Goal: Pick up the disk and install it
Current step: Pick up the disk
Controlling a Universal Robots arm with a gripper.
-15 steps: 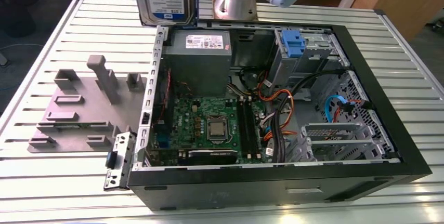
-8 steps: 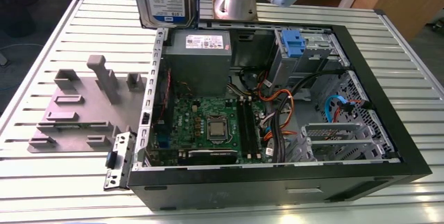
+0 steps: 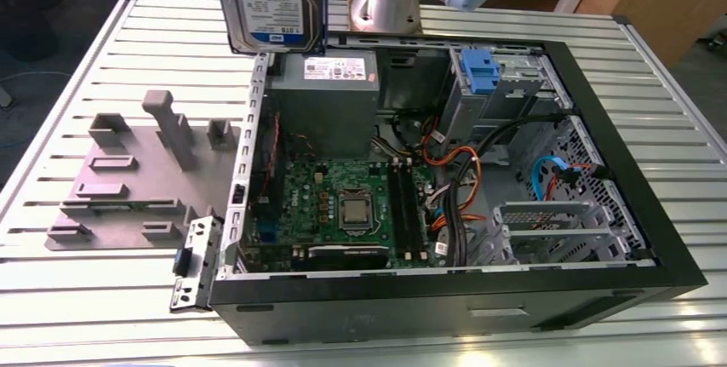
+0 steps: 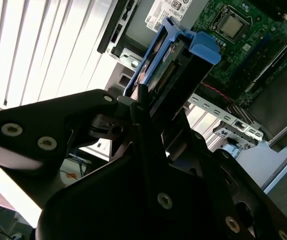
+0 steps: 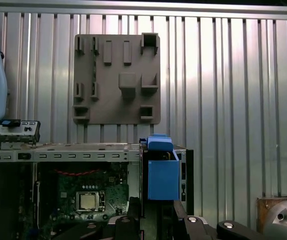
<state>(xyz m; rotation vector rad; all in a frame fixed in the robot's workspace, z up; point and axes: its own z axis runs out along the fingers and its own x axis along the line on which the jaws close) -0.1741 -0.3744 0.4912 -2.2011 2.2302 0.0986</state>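
Your gripper (image 4: pixel 151 107) clamped on disk (image 3: pixel 271 1); disk juts past fingertips, hanging above open case (image 3: pixel 455 295), near power supply (image 3: pixel 323 107).

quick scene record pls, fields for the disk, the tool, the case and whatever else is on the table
held item: disk, silver drive in a blue carrier, up above the case
grasp: tool shut on the disk
case: computer case lying open, motherboard exposed
inside case: blue tab at the drive cage
beside case: grey fixture plate, on the exterior view's left
surface: slatted metal table
install status: disk not yet in the case
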